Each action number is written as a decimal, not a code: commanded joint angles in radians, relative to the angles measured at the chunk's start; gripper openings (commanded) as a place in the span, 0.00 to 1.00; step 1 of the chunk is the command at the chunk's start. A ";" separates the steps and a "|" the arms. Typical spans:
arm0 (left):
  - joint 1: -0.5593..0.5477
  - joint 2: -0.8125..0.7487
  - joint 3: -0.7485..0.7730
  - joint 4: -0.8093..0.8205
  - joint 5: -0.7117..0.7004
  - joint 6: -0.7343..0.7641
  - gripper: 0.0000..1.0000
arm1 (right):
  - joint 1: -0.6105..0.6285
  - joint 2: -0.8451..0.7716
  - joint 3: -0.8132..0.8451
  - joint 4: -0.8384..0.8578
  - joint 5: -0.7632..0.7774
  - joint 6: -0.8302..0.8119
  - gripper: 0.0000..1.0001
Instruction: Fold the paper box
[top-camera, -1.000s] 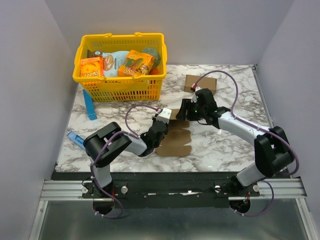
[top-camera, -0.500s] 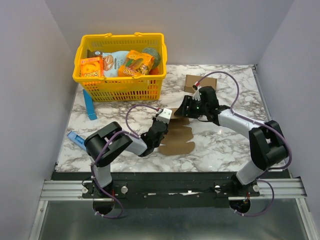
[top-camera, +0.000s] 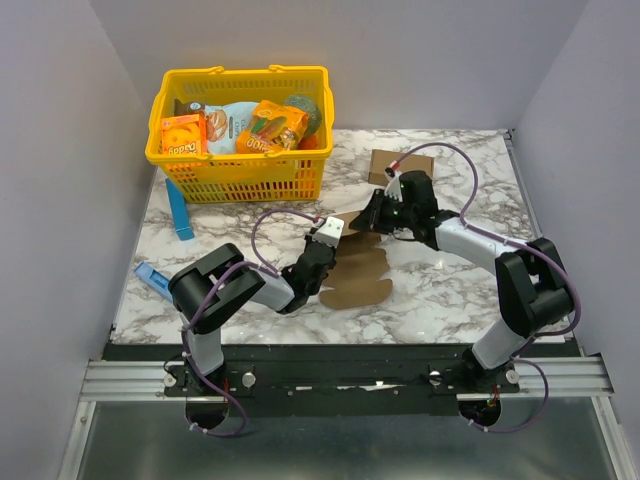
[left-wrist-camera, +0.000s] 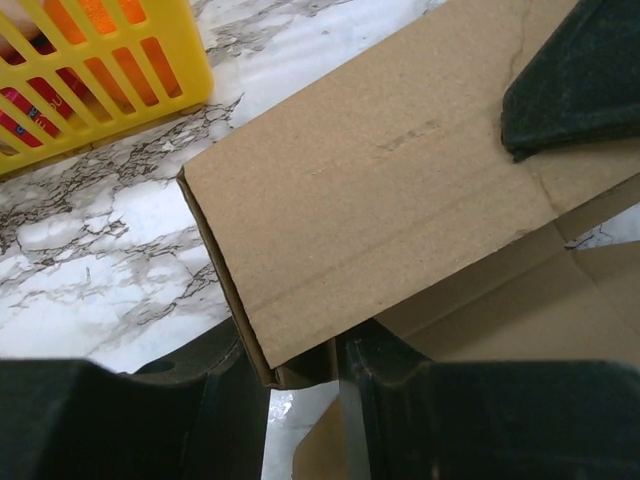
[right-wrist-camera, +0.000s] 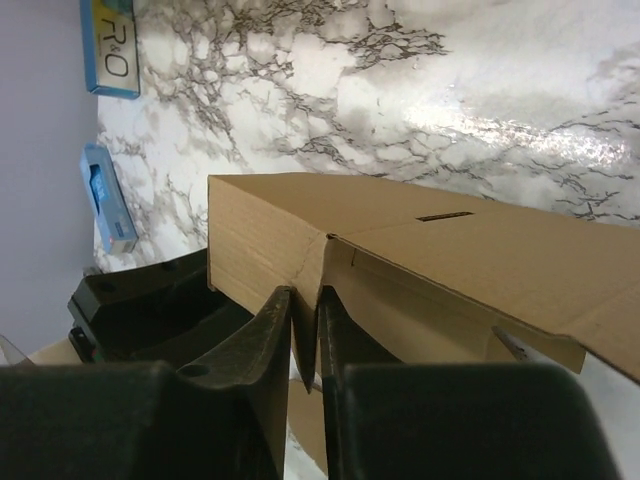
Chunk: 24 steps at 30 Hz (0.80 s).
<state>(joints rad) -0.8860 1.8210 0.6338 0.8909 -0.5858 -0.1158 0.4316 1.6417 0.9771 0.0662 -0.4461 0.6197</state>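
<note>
Two grippers now hold the paper box (top-camera: 357, 272) in the middle of the table (top-camera: 430, 292): my right gripper (right-wrist-camera: 305, 312), wide open a second ago, has pinched a raised flap while my left gripper (left-wrist-camera: 303, 365) clamps another panel's edge, so I judge folding can proceed.

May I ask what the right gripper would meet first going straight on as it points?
The paper box: its flap edge sits between the fingers of the right gripper. Beyond, perhaps the left gripper; depth unclear.
</note>
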 joint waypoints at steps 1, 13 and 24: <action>-0.013 -0.026 -0.009 0.025 0.010 -0.024 0.43 | -0.007 0.015 -0.015 0.026 -0.031 0.006 0.19; -0.007 -0.283 -0.098 -0.125 0.075 -0.104 0.94 | -0.043 -0.098 -0.093 0.034 -0.010 -0.043 0.64; 0.237 -0.574 -0.132 -0.464 0.429 -0.338 0.99 | -0.057 -0.235 -0.258 0.030 0.099 -0.192 0.64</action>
<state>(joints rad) -0.7326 1.2884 0.4877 0.5861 -0.3405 -0.3183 0.3775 1.3937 0.7643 0.0856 -0.4126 0.5159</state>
